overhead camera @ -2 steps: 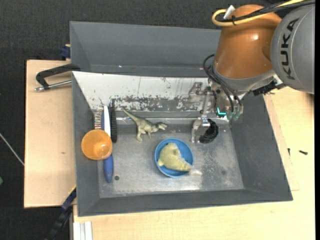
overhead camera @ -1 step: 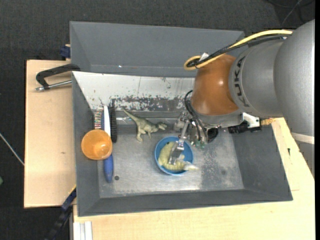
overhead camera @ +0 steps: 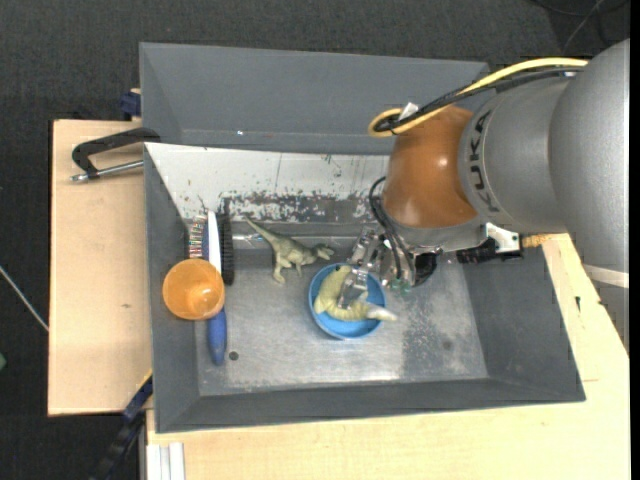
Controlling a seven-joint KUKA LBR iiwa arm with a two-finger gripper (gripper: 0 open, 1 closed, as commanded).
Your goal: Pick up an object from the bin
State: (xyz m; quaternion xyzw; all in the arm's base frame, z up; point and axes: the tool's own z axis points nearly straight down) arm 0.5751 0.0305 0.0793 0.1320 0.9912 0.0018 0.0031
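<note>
At 4 o'clock from the green dinosaur (overhead camera: 290,254), jaws sit over the blue bowl (overhead camera: 345,332). Can't tell if they're open or closed. Reach-in stage, I'd say; next needs a firm pinch, then lift.

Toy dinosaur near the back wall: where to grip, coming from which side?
Probably the torso of the toy dinosaur, from straight above, closing across its narrow width. It lies along the back wall, tail up-left, head toward the blue bowl; tail and legs look too thin, and both flanks seem clear.
</note>
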